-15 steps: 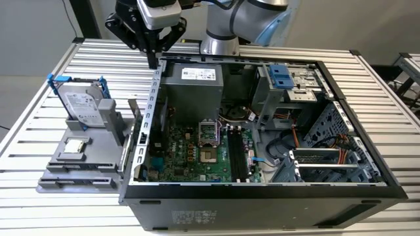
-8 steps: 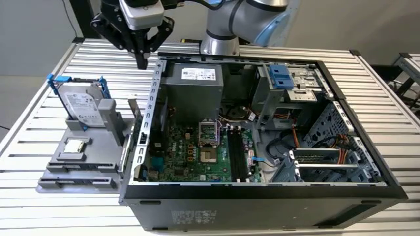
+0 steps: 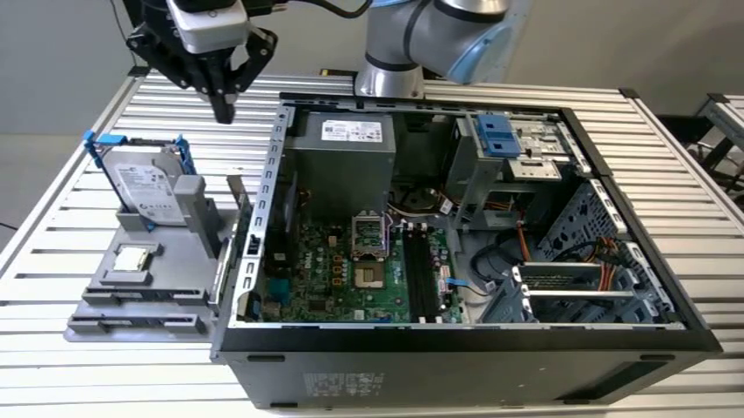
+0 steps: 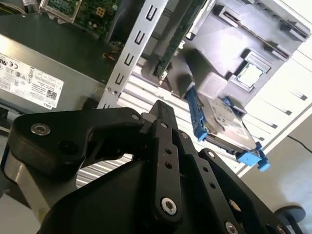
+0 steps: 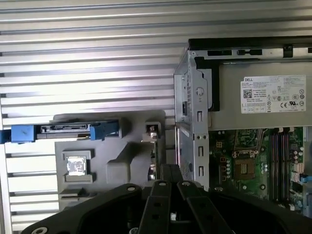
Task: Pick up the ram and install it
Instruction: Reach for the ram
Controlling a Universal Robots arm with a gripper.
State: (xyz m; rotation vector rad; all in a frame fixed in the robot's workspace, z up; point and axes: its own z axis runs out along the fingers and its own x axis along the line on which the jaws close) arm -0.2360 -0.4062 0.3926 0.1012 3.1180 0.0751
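Note:
The ram (image 4: 175, 39) is a thin stick standing on edge in the long slotted supports at the front of the grey parts holder (image 3: 152, 300). In the second wrist view the ram (image 5: 152, 151) appears edge-on as a narrow line. My gripper (image 3: 221, 111) hangs above the table behind the holder, on the exterior view's left of the case, shut with nothing between its fingers. Both wrist views look past the closed black fingertips (image 5: 170, 171) (image 4: 161, 107) toward the holder. The motherboard's black memory slots (image 3: 421, 274) lie inside the case.
A silver hard drive (image 3: 145, 183) with blue tabs stands upright on the holder. A small square processor chip (image 3: 134, 259) lies in front of it. The open case (image 3: 465, 344) fills the table's middle, with the arm's base (image 3: 389, 80) behind it. Slatted table shows around them.

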